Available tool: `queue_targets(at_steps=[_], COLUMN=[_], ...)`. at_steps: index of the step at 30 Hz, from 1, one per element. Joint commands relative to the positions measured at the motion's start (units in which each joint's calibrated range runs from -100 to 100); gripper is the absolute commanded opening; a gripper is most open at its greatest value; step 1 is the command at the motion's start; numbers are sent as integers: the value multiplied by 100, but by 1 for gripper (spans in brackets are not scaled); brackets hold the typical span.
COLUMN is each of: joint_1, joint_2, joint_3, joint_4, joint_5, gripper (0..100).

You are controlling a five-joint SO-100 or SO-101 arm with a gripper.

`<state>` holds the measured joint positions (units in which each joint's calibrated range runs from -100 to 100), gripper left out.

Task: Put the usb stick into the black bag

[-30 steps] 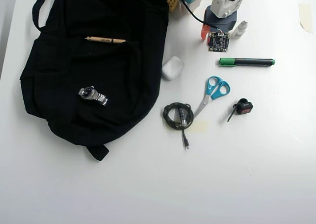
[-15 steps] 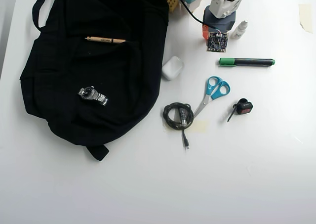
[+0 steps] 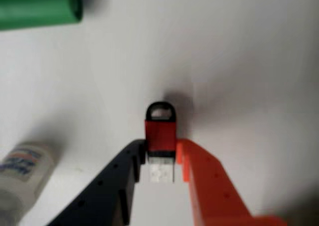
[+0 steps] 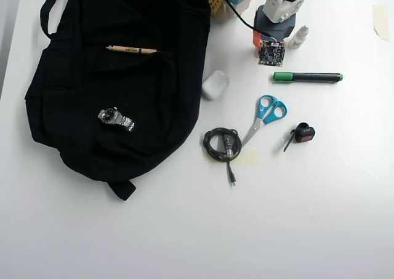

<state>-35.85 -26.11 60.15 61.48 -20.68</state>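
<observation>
In the wrist view my gripper (image 3: 160, 148) is shut on the usb stick (image 3: 160, 131). Its black finger (image 3: 124, 176) presses the stick's left side and its orange finger (image 3: 199, 176) the right. The stick is red with a black loop pointing away and a whitish end between the fingers, close over the white table. In the overhead view the arm (image 4: 277, 11) stands at the top right and hides the stick. The black bag (image 4: 123, 76) lies flat at the upper left, far from the gripper.
A pen (image 4: 130, 49) and a wristwatch (image 4: 116, 119) lie on the bag. On the table are a white case (image 4: 215, 85), a green-capped marker (image 4: 308, 77) (image 3: 35, 6), a dropper bottle (image 4: 299, 37) (image 3: 20, 176), scissors (image 4: 265, 116), a coiled cable (image 4: 221, 145) and a black-and-red gadget (image 4: 301, 133).
</observation>
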Motion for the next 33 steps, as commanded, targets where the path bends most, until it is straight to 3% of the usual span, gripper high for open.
queue_targets(at_steps=[1,16,19,33], joint_1=[70,294,496,2897], joint_2=[-78,-277,-659,-2136], joint_3=[-984,-3401,-3805,-3814], joint_4=[820,2715,3008,3042], joint_5=[34,49,285,1471], gripper=[2,2,2,2])
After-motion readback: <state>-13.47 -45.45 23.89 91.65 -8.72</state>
